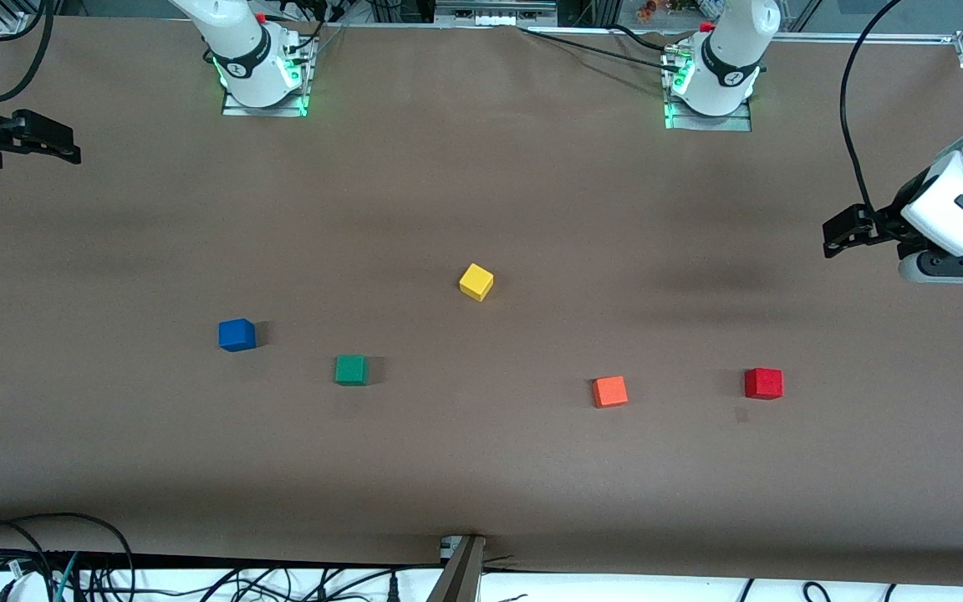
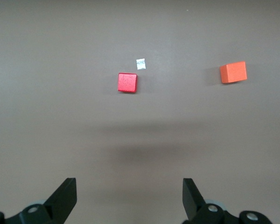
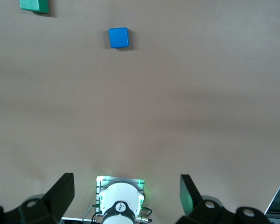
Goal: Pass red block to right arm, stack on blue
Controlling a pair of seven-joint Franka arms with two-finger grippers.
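Observation:
The red block [image 1: 763, 383] lies on the brown table toward the left arm's end, beside the orange cube. It also shows in the left wrist view [image 2: 127, 82]. The blue cube [image 1: 236, 334] lies toward the right arm's end and shows in the right wrist view [image 3: 118, 38]. My left gripper [image 1: 843, 233] is up in the air at the left arm's end of the table, open and empty [image 2: 129, 198]. My right gripper [image 1: 63, 144] is up at the right arm's end, open and empty [image 3: 126, 193]. Neither gripper is near a block.
An orange cube [image 1: 609, 390] lies beside the red block, a green cube [image 1: 351, 369] beside the blue one, and a yellow cube [image 1: 476, 282] mid-table. A small white scrap [image 2: 140, 64] lies by the red block. The arm bases [image 1: 260, 71] stand along the table's edge farthest from the camera.

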